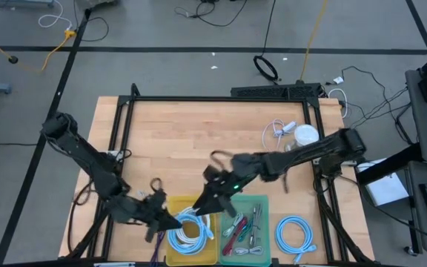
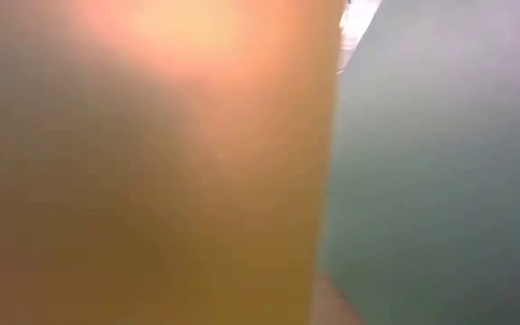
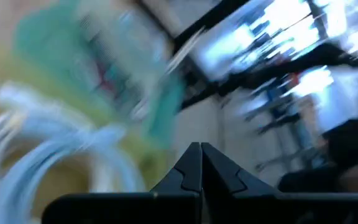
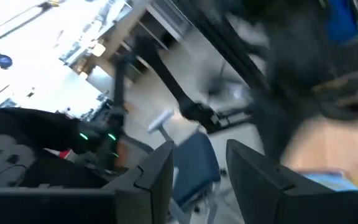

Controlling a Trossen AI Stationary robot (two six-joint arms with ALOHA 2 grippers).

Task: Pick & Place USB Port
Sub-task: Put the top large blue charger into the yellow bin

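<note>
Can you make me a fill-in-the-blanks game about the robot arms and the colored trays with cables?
1. The coil of pale blue cable lies in the ____ tray.
2. The tray beside it, holding red and grey cables, is ____.
3. The fingers of the left pincer are pressed ____.
4. Another blue cable coil lies on the bare ____, outside both trays.

Missing words: yellow; green; together; table
</note>
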